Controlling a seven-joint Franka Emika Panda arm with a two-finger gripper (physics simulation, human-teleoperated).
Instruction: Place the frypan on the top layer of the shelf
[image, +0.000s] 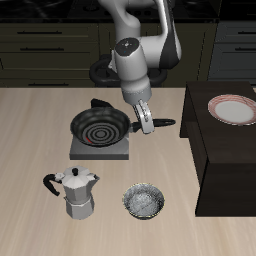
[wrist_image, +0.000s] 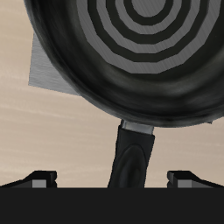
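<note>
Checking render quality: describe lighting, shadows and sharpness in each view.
Exterior view: even, soft light; no visible shadows beneath the silver moka pot and small silver bowl; coarse but unblurred. Wrist view: the round black frypan fills the frame, dull sheen on its rim, handle sharp between the gripper fingertips.

From my remote station, I can read no text, label, brand, number or sign in either view: the frypan (image: 99, 125), the shelf (image: 226, 150) and the moka pot (image: 76, 191) all show plain, unmarked surfaces.

Glossy grey arm (image: 140, 55) (apparently black-jointed).
</note>
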